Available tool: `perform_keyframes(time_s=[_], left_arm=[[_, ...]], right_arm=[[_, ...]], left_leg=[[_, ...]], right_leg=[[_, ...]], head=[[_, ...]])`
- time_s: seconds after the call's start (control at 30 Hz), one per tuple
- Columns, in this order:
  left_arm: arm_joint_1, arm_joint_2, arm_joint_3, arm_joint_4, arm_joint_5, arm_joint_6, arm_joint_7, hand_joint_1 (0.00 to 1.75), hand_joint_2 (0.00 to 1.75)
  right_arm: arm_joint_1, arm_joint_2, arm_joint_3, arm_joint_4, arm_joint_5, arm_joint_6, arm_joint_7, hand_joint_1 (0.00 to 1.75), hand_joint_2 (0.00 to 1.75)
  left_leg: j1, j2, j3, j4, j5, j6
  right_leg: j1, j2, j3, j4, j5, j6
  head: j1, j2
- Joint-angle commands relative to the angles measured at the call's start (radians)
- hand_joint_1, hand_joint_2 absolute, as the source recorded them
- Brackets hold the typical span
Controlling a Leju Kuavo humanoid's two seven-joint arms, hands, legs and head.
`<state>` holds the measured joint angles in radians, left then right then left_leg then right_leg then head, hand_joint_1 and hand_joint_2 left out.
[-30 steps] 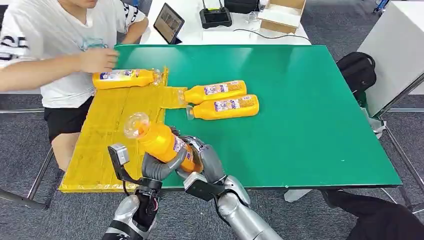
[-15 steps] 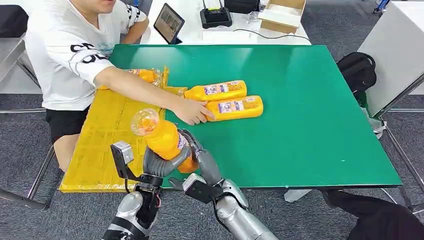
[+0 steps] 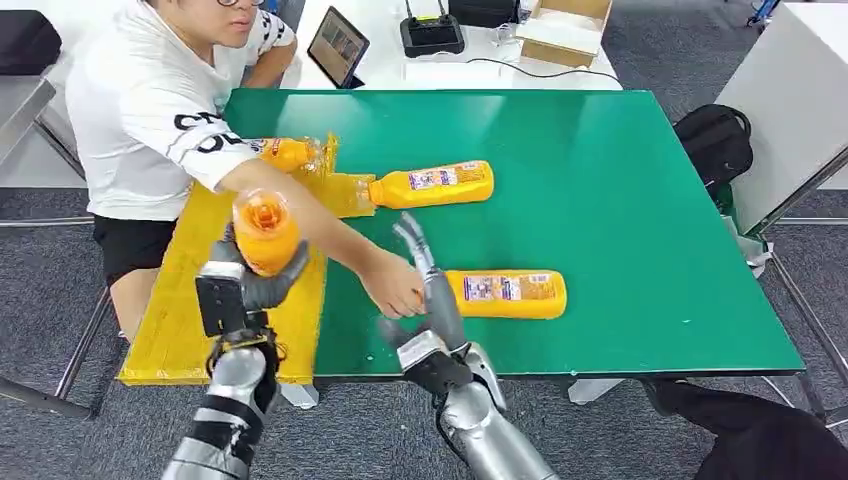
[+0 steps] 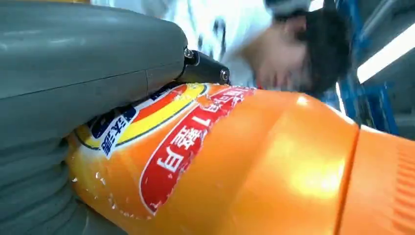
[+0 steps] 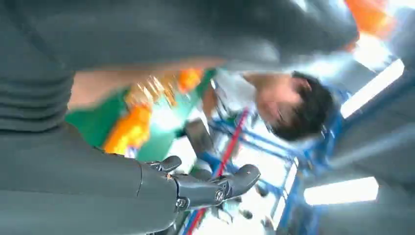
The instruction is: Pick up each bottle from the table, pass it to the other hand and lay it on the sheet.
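Orange bottle (image 3: 264,232) gripped upright in left hand (image 3: 248,283), above yellow sheet (image 3: 190,320) at table's (image 3: 640,200) left edge; long axis vertical; right hand (image 3: 425,290) empty, fingers spread, alongside.

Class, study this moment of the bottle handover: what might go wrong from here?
1. The person's hand is beside the robot's open right hand at the orange plastic bottle on the green table; a reach may strike it.
2. The left hand holds an orange bottle upright over the yellow sheet; released so, it may topple or roll.

Person's arm (image 3: 300,205) across sheet (image 3: 190,320) (probably low)
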<state>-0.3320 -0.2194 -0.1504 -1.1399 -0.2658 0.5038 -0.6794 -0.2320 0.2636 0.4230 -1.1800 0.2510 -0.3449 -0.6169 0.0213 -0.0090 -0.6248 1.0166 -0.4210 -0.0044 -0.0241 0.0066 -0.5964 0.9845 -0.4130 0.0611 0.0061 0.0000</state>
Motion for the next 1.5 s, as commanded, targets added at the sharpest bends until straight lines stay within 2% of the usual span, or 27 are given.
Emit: perform_keyframes(time_s=[0.03,0.1,0.13,0.17,0.2,0.23,0.3,0.33,0.5,0.53,1.13,1.17,1.3,1.33,1.37,1.43,1.47,1.5], left_arm=[[-0.183,0.068,0.238,0.308,-0.562,0.194,0.055,1.75,1.75],[-0.204,0.075,0.293,0.345,-0.643,0.194,0.056,1.75,1.75],[-0.206,0.073,0.357,0.328,-0.901,0.194,0.107,1.75,1.75],[-0.206,0.073,0.357,0.328,-0.901,0.194,0.107,1.75,1.75],[-0.216,0.082,0.367,0.345,-0.926,0.194,0.102,1.75,1.75],[-0.231,0.104,0.365,0.383,-1.104,0.194,0.179,1.75,1.75],[-0.256,0.141,0.327,0.462,-1.189,0.194,0.223,1.75,1.75],[-0.297,0.175,0.272,0.576,-1.249,0.194,0.292,1.75,1.75],[-0.366,0.227,0.224,0.788,-1.247,0.180,0.319,1.75,1.75],[-0.371,0.233,0.211,0.807,-1.257,0.137,0.329,1.75,1.75],[-0.389,0.237,0.231,0.858,-1.174,-0.204,0.368,1.75,1.75],[-0.390,0.237,0.234,0.859,-1.169,-0.212,0.370,1.52,1.75],[-0.390,0.237,0.234,0.859,-1.169,-0.212,0.370,1.52,1.75],[-0.395,0.232,0.247,0.861,-1.151,-0.246,0.370,0.09,1.75],[-0.393,0.222,0.286,0.849,-1.095,-0.275,0.339,0.00,1.75],[-0.391,0.200,0.341,0.838,-1.005,-0.325,0.298,0.00,1.75],[-0.391,0.191,0.341,0.837,-0.991,-0.349,0.287,0.00,0.00],[-0.393,0.187,0.331,0.840,-0.988,-0.378,0.289,0.00,0.00]], right_arm=[[0.031,-0.032,-0.025,-0.183,-0.042,-0.043,-0.018,0.00,0.00],[0.028,-0.034,-0.021,-0.188,-0.043,-0.047,-0.022,0.00,0.00],[0.025,-0.038,-0.013,-0.194,-0.038,-0.062,-0.033,0.00,0.00],[0.025,-0.038,-0.013,-0.194,-0.038,-0.062,-0.033,0.00,0.00],[0.024,-0.038,-0.013,-0.199,-0.038,-0.067,-0.037,0.00,0.00],[0.023,-0.036,-0.012,-0.212,-0.052,-0.082,-0.059,0.00,0.00],[0.023,-0.033,-0.015,-0.233,-0.056,-0.102,-0.076,0.00,0.00],[0.020,-0.036,-0.010,-0.248,-0.065,-0.115,-0.081,0.00,0.00],[0.021,-0.042,-0.014,-0.270,-0.084,-0.125,-0.060,0.00,0.00],[0.023,-0.042,-0.015,-0.268,-0.089,-0.124,-0.056,0.00,0.00],[0.015,-0.032,-0.014,-0.212,-0.108,-0.075,-0.015,0.00,0.00],[0.015,-0.031,-0.014,-0.210,-0.108,-0.073,-0.014,0.00,0.00],[0.015,-0.031,-0.014,-0.210,-0.108,-0.073,-0.014,0.00,0.00],[0.013,-0.030,-0.016,-0.204,-0.109,-0.070,-0.010,0.00,0.00],[0.013,-0.028,-0.019,-0.199,-0.108,-0.062,-0.005,0.00,0.00],[0.011,-0.023,-0.027,-0.183,-0.106,-0.055,0.002,0.00,0.00],[0.007,-0.019,-0.032,-0.168,-0.106,-0.054,0.004,0.00,0.00],[0.002,-0.016,-0.038,-0.153,-0.112,-0.048,0.010,0.00,0.00]], left_leg=[[0.000,0.000,0.003,-0.001,0.000,0.001],[0.000,0.002,0.004,-0.001,-0.001,0.001],[0.000,0.002,0.002,0.000,-0.001,0.001],[0.000,0.005,0.005,0.000,-0.002,0.001],[0.000,0.002,0.003,0.000,-0.001,0.001],[0.000,0.002,0.004,0.000,-0.001,0.001],[0.000,0.003,0.004,0.000,-0.002,0.001],[0.000,0.003,0.003,0.000,-0.001,0.001],[0.000,-0.001,0.003,-0.001,0.000,0.001],[0.001,0.001,0.005,-0.001,-0.001,0.001],[0.001,0.003,0.005,-0.001,-0.001,0.001],[0.001,0.003,0.005,-0.001,-0.001,0.002],[0.000,0.003,0.008,-0.002,-0.001,0.002],[0.000,0.003,0.009,-0.002,-0.001,0.002],[0.001,0.004,0.010,-0.002,-0.002,0.002],[0.000,0.001,0.006,-0.001,0.000,0.001],[0.000,0.001,0.007,-0.001,0.000,0.001],[0.001,0.001,0.008,-0.001,-0.001,0.002]], right_leg=[[0.000,-0.002,0.003,0.000,-0.001,-0.002],[0.001,0.001,0.003,-0.001,0.000,-0.003],[0.001,0.001,0.002,0.000,0.000,-0.002],[0.001,0.003,0.003,0.000,0.000,-0.004],[0.001,0.000,0.003,0.000,0.000,-0.002],[0.001,0.000,0.004,0.000,-0.001,-0.003],[0.001,0.002,0.003,0.000,-0.001,-0.003],[0.001,0.001,0.002,0.000,0.000,-0.003],[0.001,-0.002,0.003,0.000,-0.001,-0.003],[0.001,-0.001,0.004,0.000,-0.001,-0.003],[0.001,0.001,0.004,-0.001,0.000,-0.003],[0.001,0.001,0.005,-0.001,0.000,-0.004],[0.001,0.001,0.008,-0.001,-0.001,-0.004],[0.001,0.001,0.009,-0.002,-0.001,-0.004],[0.002,0.001,0.010,-0.002,-0.001,-0.005],[0.001,0.000,0.006,-0.001,0.000,-0.002],[0.001,0.000,0.007,-0.001,0.000,-0.003],[0.002,-0.001,0.008,-0.002,0.000,-0.004]], head=[[0.000,0.000],[0.000,0.000],[0.000,0.000],[0.000,0.000],[0.000,0.000],[0.000,0.000],[0.000,0.000],[0.000,0.000],[0.000,0.000],[0.000,0.000],[0.000,0.000],[0.000,0.000],[0.000,0.000],[0.000,0.000],[0.000,0.000],[0.000,0.000],[0.000,0.000],[0.000,0.000]])
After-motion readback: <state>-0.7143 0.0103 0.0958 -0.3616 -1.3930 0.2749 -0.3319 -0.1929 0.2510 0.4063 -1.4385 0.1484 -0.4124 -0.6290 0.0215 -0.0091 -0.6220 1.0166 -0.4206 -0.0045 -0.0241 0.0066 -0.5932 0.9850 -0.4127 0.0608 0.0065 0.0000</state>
